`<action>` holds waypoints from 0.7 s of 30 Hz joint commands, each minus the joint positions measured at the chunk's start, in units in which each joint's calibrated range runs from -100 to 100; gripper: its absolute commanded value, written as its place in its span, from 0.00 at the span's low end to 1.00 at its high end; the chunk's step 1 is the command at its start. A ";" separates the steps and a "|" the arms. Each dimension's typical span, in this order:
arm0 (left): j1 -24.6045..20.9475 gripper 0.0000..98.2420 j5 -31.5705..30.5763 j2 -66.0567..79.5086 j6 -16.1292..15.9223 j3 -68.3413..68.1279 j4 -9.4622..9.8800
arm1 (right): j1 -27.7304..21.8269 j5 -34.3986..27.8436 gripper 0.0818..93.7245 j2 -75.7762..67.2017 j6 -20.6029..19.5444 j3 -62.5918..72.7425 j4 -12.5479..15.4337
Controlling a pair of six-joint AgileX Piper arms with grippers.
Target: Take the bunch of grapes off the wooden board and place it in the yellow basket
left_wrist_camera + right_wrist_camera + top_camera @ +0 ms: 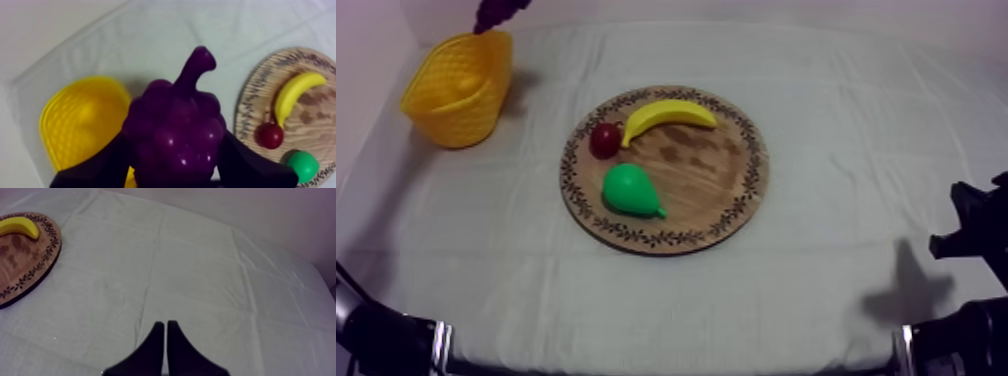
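Observation:
My left gripper [175,170] is shut on the purple bunch of grapes [175,127], held in the air beside the yellow basket [82,125]. From above, the grapes [499,12] hang just over the basket's [458,88] far rim at the table's back left. The round wooden board [711,175] lies mid-table with a banana [666,117], a small red fruit [605,140] and a green pear [631,191] on it. My right gripper [165,325] is shut on nothing, high over bare cloth at the right, apart from the board [25,263].
The grey-white cloth [856,130] lies bare and wrinkled around the board. My right arm [971,235] rests at the right edge, and parts of both arms sit at the near corners. A wall stands close behind the basket.

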State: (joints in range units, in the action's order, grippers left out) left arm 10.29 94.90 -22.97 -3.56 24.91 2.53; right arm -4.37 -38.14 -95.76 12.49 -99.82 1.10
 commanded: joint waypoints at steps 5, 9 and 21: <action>-4.66 0.38 0.00 0.63 1.15 -0.84 0.23 | 0.01 0.00 0.00 0.00 -0.01 0.04 0.00; -6.58 0.39 0.40 1.20 1.81 -1.04 0.27 | 0.01 0.00 0.00 0.00 -0.01 0.04 0.00; -9.59 0.44 0.41 -1.57 2.27 -2.80 -0.35 | 0.01 0.00 0.00 0.00 -0.01 0.04 0.00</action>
State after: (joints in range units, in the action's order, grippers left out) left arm 0.77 95.79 -23.90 -1.16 22.52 2.22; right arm -4.37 -38.14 -95.76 12.49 -99.82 1.10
